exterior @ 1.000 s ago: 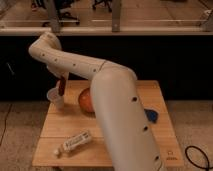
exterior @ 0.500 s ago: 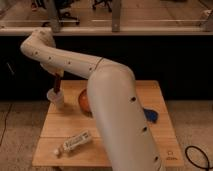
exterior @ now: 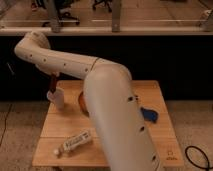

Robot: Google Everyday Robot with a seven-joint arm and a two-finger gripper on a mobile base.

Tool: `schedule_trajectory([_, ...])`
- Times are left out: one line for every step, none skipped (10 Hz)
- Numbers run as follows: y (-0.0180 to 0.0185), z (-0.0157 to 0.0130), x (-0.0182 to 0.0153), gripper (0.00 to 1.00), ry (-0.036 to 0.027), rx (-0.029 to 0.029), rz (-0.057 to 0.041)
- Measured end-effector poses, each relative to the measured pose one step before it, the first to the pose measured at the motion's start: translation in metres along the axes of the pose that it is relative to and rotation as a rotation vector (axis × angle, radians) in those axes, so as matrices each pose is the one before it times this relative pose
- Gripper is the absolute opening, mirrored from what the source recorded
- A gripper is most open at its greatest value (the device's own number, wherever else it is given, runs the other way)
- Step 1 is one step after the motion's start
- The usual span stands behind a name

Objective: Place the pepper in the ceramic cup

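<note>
Reaching with the big white arm (exterior: 107, 107) from lower right, up and over the wooden table (exterior: 155, 95) to its far left corner. Parked there above the ceramic cup (exterior: 56, 98), just left of a round orange thing (exterior: 81, 102). On to the gripper (exterior: 52, 76), tucked under the wrist: clamped. Right beneath it, the pepper (exterior: 52, 85), long axis upright, lower end at the cup's rim. Straight down for the drop, probably. Compared with a second ago: swung further left, pepper more squarely over the cup than beside it.
</note>
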Motion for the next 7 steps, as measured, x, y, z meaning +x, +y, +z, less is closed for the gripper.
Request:
schedule_trajectory([-0.0021,0.0028,0.00026,0.01,0.00616,-0.00191,-0.00206])
schedule_trajectory([-0.00075,0.00182,0.00031,0.01,0.00382,-0.00214,-0.00136])
schedule_trajectory([-0.00304,0.0029,-0.00167,0.01,0.00198,-0.00118,-0.00486])
schedule_trajectory([-0.00268,0.00299,-0.00215,0.01,0.00153,-0.00032,-0.00592])
schedule_trajectory([-0.00234,0.00388,-0.00252,0.01,0.00093,0.0011,-0.00649])
schedule_trajectory([-0.00016,0.00445,-0.00167,0.01,0.00117,0.0008,-0.00459])
schedule_trajectory([0.00072,0.00558,-0.00146,0.01,0.00181,0.00199,-0.00476])
